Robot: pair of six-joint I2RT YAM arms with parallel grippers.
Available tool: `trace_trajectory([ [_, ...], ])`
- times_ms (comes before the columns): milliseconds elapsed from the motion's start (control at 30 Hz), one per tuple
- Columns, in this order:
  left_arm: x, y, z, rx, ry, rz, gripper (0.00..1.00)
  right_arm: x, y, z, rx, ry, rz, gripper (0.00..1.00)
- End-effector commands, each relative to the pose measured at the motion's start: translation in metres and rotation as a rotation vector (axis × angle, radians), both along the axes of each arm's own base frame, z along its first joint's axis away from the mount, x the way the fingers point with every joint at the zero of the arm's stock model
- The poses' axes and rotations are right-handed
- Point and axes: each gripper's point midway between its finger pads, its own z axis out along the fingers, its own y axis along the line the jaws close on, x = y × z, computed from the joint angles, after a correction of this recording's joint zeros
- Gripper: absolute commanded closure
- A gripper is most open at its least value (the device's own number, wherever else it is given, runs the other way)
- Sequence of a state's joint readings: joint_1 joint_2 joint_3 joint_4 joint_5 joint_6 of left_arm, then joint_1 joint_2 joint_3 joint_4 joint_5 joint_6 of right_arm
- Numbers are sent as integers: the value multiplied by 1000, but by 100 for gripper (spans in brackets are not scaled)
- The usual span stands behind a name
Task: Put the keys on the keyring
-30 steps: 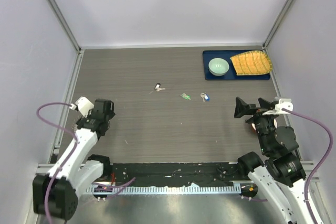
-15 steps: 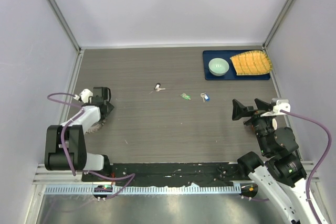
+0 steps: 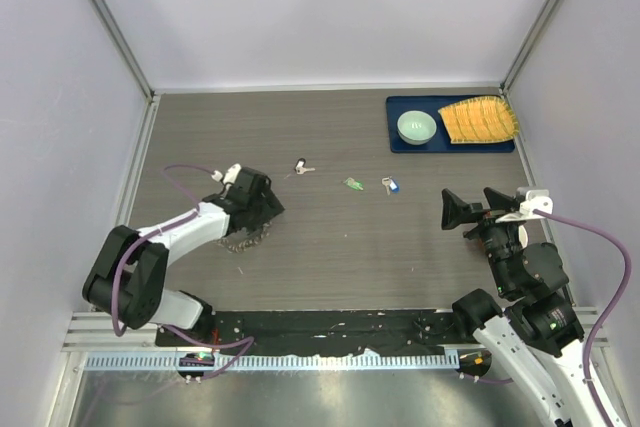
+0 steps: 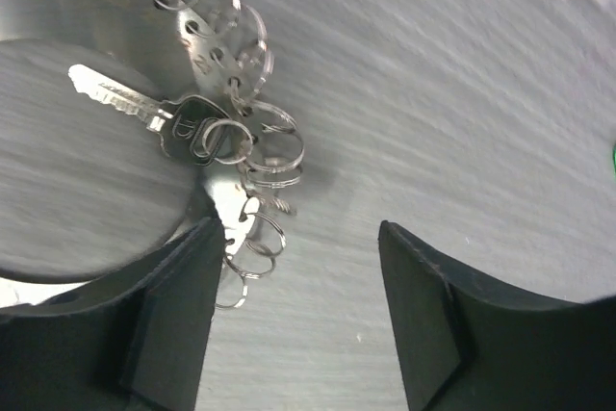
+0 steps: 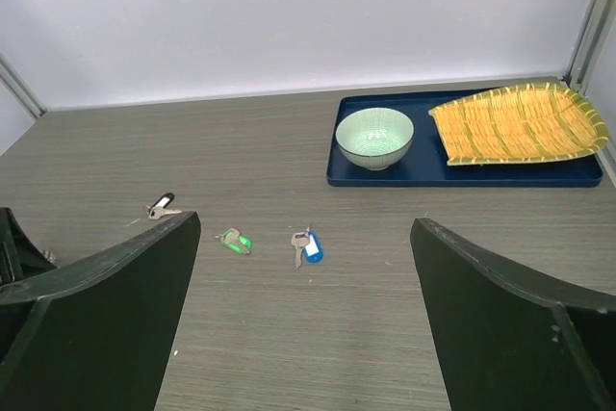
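The keyring [image 3: 243,239] lies on the table left of centre, its flat band [image 4: 207,64] strung with small split rings. A silver key with a dark head [image 4: 183,127] hangs on it. My left gripper [image 3: 262,217] hovers right over it. In the left wrist view its jaws [image 4: 296,238] stand apart over bare table, and the ring's rim runs under the left finger [image 4: 164,315]. The green key [image 3: 354,185] [image 5: 234,240] and blue key [image 3: 389,184] [image 5: 310,247] lie loose mid-table. My right gripper [image 3: 450,210] [image 5: 304,228] is open and empty to their right.
A small key with a black-and-white head [image 3: 302,165] lies left of the green key. At the back right, a dark blue tray [image 3: 450,147] holds a pale green bowl [image 3: 417,127] and a yellow bamboo mat [image 3: 480,119]. Frame posts and walls close in the table.
My left arm has swung from the table's left edge toward the middle, and the keyring has come along with it. Its jaws have narrowed. The right arm has barely moved.
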State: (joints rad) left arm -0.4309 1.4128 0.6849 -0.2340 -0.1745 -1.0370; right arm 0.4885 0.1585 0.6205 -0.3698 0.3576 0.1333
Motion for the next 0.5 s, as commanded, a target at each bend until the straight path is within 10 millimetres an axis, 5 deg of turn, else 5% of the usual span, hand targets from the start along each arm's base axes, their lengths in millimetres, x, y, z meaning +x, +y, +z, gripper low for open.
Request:
trace_trajectory([
  [0, -5, -29, 30, -26, -34, -31, 28, -2, 5, 13, 14, -48, 31, 2],
  [133, -10, -22, 70, 22, -111, -48, 23, -2, 10, 12, 7, -44, 58, 2],
  [300, -33, 14, 77, 119, -136, -20, 21, 0, 10, 12, 32, -27, 49, 0],
  [467, -53, 36, 104, 148, -202, -36, 19, 6, 36, 5, 14, 30, 161, 0],
])
